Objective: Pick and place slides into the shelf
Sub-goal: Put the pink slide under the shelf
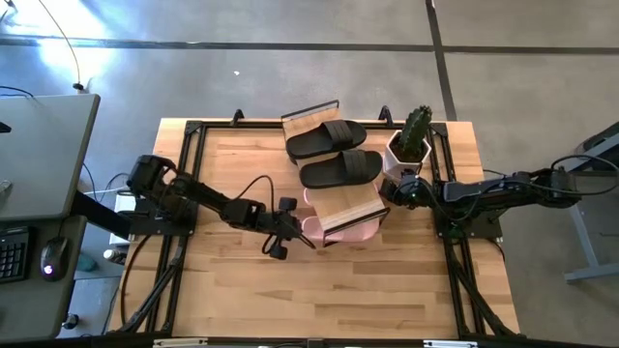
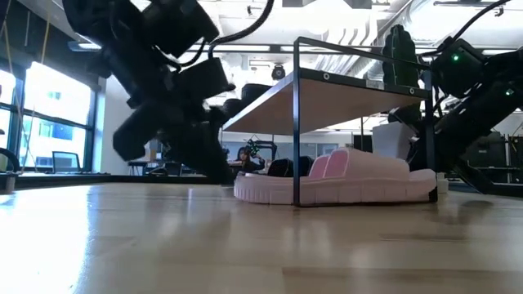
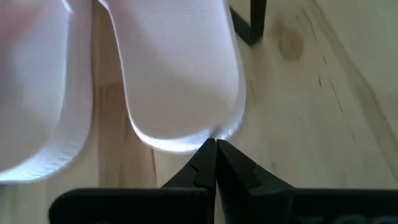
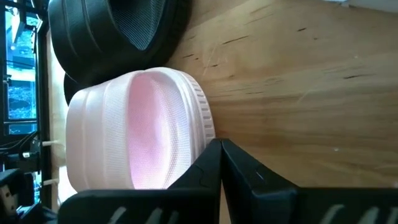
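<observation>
The shelf (image 1: 346, 206), light slat boards in a thin black frame, stands mid-table. Two black slides (image 1: 334, 155) lie side by side on its far part. A pink pair (image 1: 350, 229) lies on the table under the near board, shown in the low view as a pink slide (image 2: 343, 180) below the board. My left gripper (image 1: 308, 235) is shut at the pair's left end, and my right gripper (image 1: 389, 190) is shut at its right side. The left wrist view shows both pink slides (image 3: 74, 81) and a shelf leg (image 3: 250, 25). My left gripper touches the nearer pink slide at its rounded end rim (image 3: 208, 132) with its shut fingertips (image 3: 205, 155), coming slanted down from the table's left. The slide lies flat on the table. My right gripper has its shut fingertips (image 4: 211, 158) against a pink slide's ribbed sole edge (image 4: 202, 121), coming slanted down from the table's right. The slide rests on the table.
A white pot with a cactus (image 1: 410, 145) stands right of the black slides, close to my right arm. The near half of the table (image 1: 319, 295) is bare wood. A desk with a keyboard and mouse (image 1: 39, 184) stands off the table's left.
</observation>
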`<state>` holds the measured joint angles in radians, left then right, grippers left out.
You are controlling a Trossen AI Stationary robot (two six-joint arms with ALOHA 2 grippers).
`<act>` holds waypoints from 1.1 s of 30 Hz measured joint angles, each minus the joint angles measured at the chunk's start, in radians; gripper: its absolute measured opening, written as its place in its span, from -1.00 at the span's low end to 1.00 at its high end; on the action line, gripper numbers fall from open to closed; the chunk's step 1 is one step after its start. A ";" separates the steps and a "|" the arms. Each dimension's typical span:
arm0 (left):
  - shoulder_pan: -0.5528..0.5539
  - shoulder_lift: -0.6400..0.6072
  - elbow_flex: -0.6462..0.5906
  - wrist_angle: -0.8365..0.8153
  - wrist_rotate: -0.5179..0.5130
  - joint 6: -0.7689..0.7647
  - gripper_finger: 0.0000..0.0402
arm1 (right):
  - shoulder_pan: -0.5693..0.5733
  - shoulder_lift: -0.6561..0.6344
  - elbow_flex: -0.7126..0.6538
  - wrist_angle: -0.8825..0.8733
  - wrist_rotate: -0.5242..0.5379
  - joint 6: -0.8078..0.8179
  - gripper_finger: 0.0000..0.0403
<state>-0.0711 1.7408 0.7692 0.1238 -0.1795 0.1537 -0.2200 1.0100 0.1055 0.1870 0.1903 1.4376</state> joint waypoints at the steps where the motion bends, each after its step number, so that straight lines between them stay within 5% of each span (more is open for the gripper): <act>1: 0.000 0.011 0.001 0.020 0.001 0.000 -1.00 | 0.000 0.000 0.000 0.001 0.000 -0.003 -1.00; 33: -0.001 0.048 0.002 -0.021 -0.077 -0.031 -1.00 | 0.042 -0.064 0.000 -0.086 0.089 -0.051 -1.00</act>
<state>-0.0723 1.7885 0.7715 0.1031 -0.2569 0.1226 -0.1783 0.9463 0.1055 0.1011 0.2791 1.3861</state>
